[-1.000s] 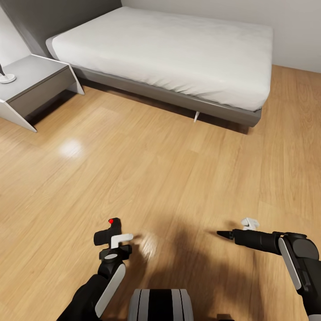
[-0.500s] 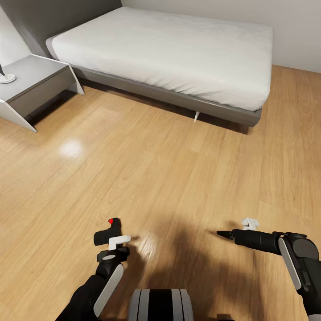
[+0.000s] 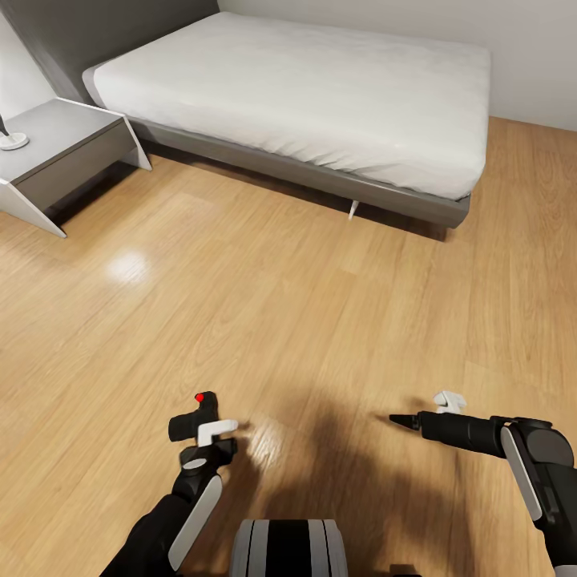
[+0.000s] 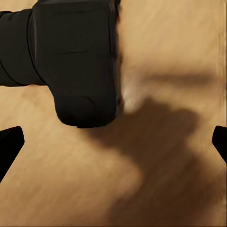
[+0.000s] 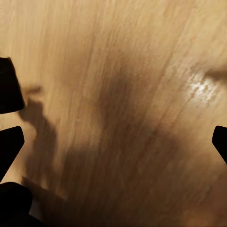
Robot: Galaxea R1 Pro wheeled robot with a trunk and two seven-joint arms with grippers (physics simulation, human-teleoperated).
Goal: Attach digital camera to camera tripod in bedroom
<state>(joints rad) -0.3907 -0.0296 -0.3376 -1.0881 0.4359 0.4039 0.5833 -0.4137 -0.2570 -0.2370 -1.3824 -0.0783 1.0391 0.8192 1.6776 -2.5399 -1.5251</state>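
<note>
A: Entry, reach phase. Where's the digital camera (image 3: 195, 417)?

B: At the left gripper (image 3: 210, 437), resting on the wood floor (image 3: 304, 304), well short of the bed (image 3: 320, 88) and on the side nearer the nightstand (image 3: 64, 144). Red dot facing up in the head view. In the left wrist view the black body (image 4: 75, 61) lies ahead of the fingertips (image 4: 9, 144), which sit wide at both picture edges. The gripper is not yet clamped on it.

A: Right gripper (image 3: 421, 417)?

B: Nothing in it, level with the left one, out toward the bed's foot end. Its wrist view shows the fingertips (image 5: 10, 144) spread far apart over bare floor.

A: Step in hand?

B: My judgement: reaching to grasp the camera. The camera is not yet picked up, mounting not yet begun. No tripod among the things facing the bed, so the base or head must turn to find it, then the camera's underside has to be brought down level onto the tripod head.

A: Any labels or writing?

B: None legible. The camera is plain black apart from the red dot.
</note>
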